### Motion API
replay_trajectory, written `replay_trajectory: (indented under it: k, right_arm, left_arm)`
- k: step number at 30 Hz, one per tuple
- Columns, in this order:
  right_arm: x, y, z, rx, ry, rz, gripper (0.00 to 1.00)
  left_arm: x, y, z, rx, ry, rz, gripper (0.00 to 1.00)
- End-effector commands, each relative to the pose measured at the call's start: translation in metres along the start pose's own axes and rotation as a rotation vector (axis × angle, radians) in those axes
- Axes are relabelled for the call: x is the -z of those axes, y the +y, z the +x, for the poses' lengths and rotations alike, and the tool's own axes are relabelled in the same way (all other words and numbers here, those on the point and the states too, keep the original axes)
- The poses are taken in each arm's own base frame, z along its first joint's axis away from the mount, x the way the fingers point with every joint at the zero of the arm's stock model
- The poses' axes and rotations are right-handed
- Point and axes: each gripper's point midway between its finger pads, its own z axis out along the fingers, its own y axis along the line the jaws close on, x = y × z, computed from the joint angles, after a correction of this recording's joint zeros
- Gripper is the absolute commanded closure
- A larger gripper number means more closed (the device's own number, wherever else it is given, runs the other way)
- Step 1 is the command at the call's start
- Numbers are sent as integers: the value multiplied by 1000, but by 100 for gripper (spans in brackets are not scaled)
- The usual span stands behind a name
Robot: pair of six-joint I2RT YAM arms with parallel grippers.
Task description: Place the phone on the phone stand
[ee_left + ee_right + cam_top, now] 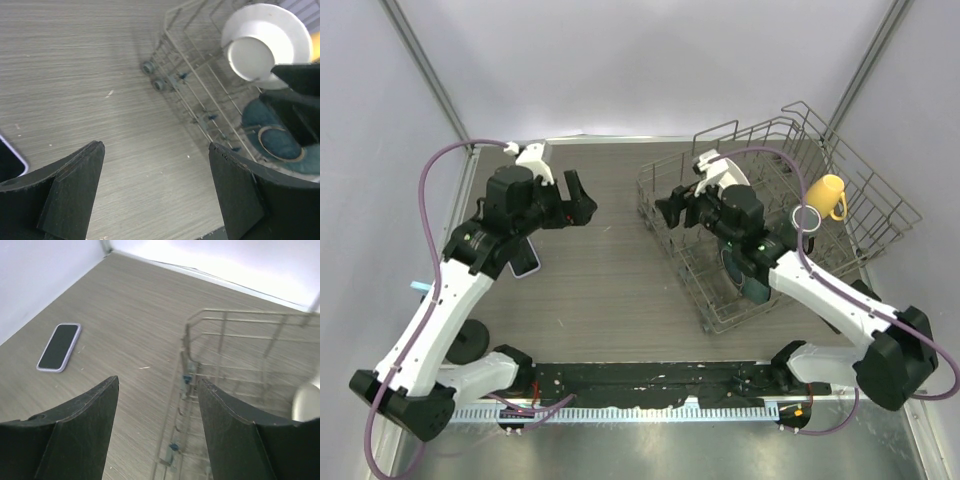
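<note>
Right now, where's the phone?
The phone lies flat, screen up, on the left side of the table, partly under the left arm in the top view. The right wrist view shows it well left of the dish rack.

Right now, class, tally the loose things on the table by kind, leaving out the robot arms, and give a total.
Phone: 1
Phone stand: 1
Wire dish rack: 1
Yellow mug: 1
White dish: 1
Blue dish: 1
Dark mug: 1
Total: 7 that show clearly
</note>
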Motion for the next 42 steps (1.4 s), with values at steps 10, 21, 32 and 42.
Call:
replay_trajectory:
  k: [10,21,32,42]
  right_arm:
    - [241,-154,-38,-239,-138,1240,29]
    - [353,-222,42,-479,36,1688,29]
    - [387,-244,85,-636,51,1791,18]
    - [393,-265,113,-629,105,1826,1]
  left_arm:
    - [57,-57,24,-38,-60,442,8]
    - [94,-75,31,-97,-46,583,7]
    - [115,-78,44,-108,-33,645,5]
    - [119,-85,47,-95,-36,697,5]
